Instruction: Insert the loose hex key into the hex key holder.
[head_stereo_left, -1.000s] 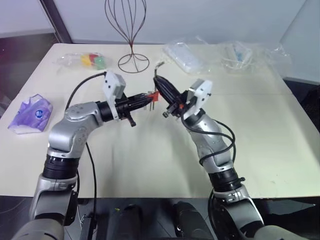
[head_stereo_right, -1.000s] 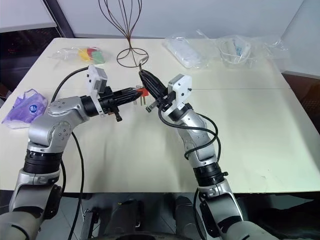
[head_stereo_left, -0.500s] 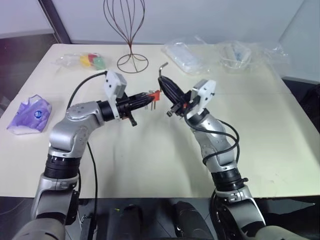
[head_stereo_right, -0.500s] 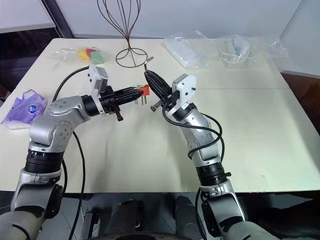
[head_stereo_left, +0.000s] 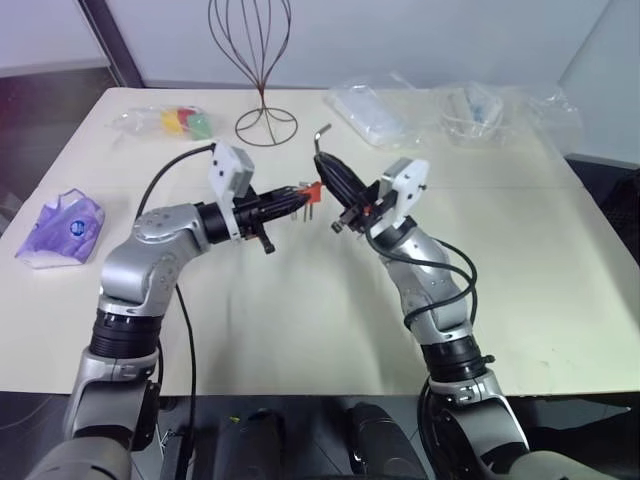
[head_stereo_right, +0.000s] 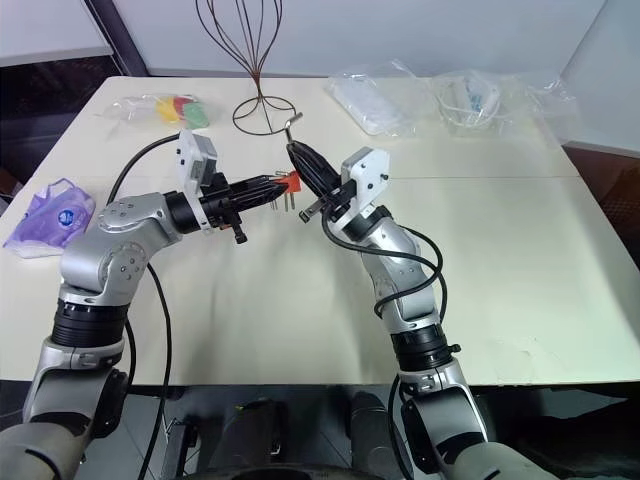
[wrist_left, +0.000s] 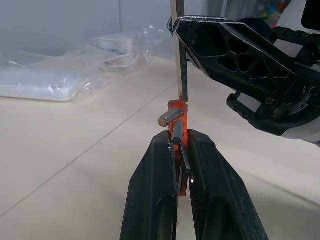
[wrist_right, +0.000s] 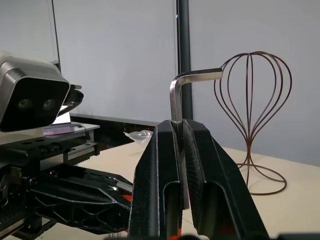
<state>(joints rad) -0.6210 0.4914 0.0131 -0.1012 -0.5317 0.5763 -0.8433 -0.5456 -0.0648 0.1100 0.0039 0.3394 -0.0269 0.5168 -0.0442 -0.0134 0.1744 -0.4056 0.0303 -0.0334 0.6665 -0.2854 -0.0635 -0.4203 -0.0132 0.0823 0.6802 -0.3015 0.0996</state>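
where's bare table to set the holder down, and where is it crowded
Free: the wide table stretch near the robot, under and between both arms, and the right side. Crowded: the far edge, with the wire stand, clear bags and the toy bag. A purple pack sits at the left edge.

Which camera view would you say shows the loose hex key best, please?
The right wrist view: the loose hex key stands between the right hand's fingers, its bent end plain against the wall. The left wrist view shows its straight end meeting the hex key holder in the left hand. The eye views show a thin sliver.
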